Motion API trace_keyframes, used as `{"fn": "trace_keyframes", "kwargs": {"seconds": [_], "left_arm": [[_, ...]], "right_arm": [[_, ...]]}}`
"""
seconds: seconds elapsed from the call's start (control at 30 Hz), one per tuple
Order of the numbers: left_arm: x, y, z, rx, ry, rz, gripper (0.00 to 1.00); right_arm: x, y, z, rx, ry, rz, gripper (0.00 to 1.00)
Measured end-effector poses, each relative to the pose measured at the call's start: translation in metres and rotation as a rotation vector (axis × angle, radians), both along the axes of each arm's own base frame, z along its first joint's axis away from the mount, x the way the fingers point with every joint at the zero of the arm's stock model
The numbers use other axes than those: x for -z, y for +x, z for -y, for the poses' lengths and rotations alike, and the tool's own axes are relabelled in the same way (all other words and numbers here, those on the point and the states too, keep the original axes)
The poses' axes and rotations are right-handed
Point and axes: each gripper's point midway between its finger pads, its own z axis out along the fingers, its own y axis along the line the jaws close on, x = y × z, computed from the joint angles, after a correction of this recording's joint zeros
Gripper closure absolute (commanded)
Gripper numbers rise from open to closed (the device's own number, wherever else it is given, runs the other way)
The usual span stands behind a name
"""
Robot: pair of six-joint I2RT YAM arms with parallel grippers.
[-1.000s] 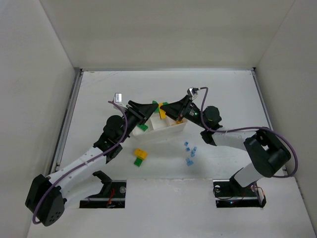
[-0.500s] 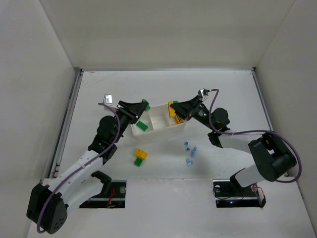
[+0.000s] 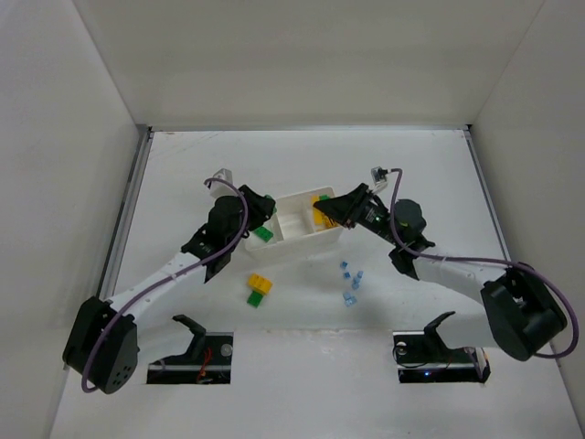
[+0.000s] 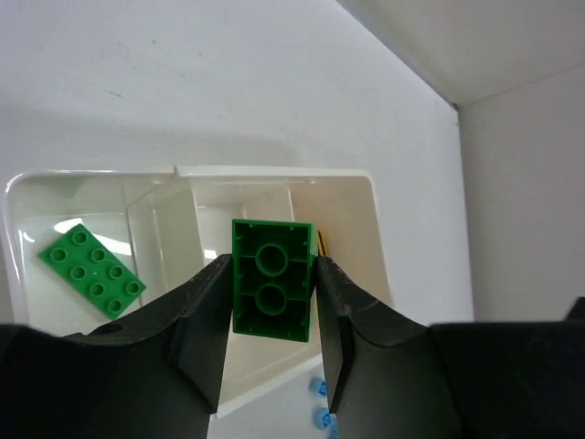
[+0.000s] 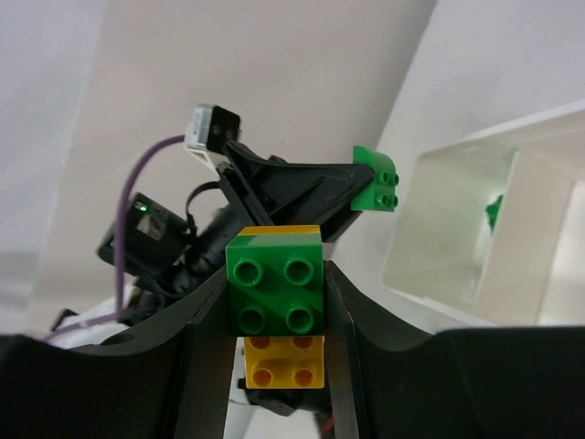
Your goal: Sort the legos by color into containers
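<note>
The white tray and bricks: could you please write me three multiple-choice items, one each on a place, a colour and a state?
1. The flat green brick lies in the tray's: A end compartment; B middle compartment; C rim.
2. The tiny bricks clustered on the table are: A red; B pale blue; C black.
3. The left gripper is: A open, empty; B shut on a green block; C unseen.
Answers: A, it lies by the end wall; B, clearly blue from above; B, jaws clamp the block.

Bricks before tray, two seemingly joined
</note>
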Motion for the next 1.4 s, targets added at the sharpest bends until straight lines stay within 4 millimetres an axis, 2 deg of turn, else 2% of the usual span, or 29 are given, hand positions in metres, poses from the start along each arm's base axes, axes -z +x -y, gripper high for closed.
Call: {"fn": "trace_keyframes", "kwargs": {"seconds": [0.23, 0.43, 0.67, 0.8, 0.97, 1.1, 1.23, 1.33, 1.4], "left_arm": [[0.013, 0.002, 0.002, -0.006, 0.117, -0.018, 0.76], [0.032, 0.002, -0.008, -0.035, 0.201, -0.058, 0.76], [0.035, 0.001, -0.010, -0.042, 0.240, -0.056, 0.76], [0.035, 0.000, -0.011, -0.046, 0.248, -0.056, 0.72], [0.036, 0.001, -0.012, -0.053, 0.253, -0.058, 0.60], [0.036, 0.000, -0.011, -0.050, 0.254, -0.058, 0.51], [0.032, -0.004, -0.007, -0.037, 0.247, -0.050, 0.50], [0.020, -0.010, -0.004, -0.024, 0.217, -0.028, 0.53], [0.002, -0.016, 0.002, -0.003, 0.169, 0.008, 0.54]], "right_arm": [[0.003, -0.004, -0.003, 0.066, -0.169, 0.076, 0.74], [0.019, -0.003, -0.003, 0.100, -0.274, 0.088, 0.74], [0.031, -0.002, -0.001, 0.119, -0.334, 0.089, 0.74], [0.033, 0.000, 0.002, 0.134, -0.355, 0.095, 0.74], [0.035, -0.001, 0.001, 0.139, -0.371, 0.105, 0.74], [0.035, -0.002, -0.001, 0.135, -0.373, 0.108, 0.74], [0.031, -0.001, -0.001, 0.140, -0.367, 0.112, 0.74], [0.023, 0.002, -0.003, 0.145, -0.353, 0.118, 0.73], [0.018, 0.004, -0.004, 0.153, -0.341, 0.116, 0.73]]}}
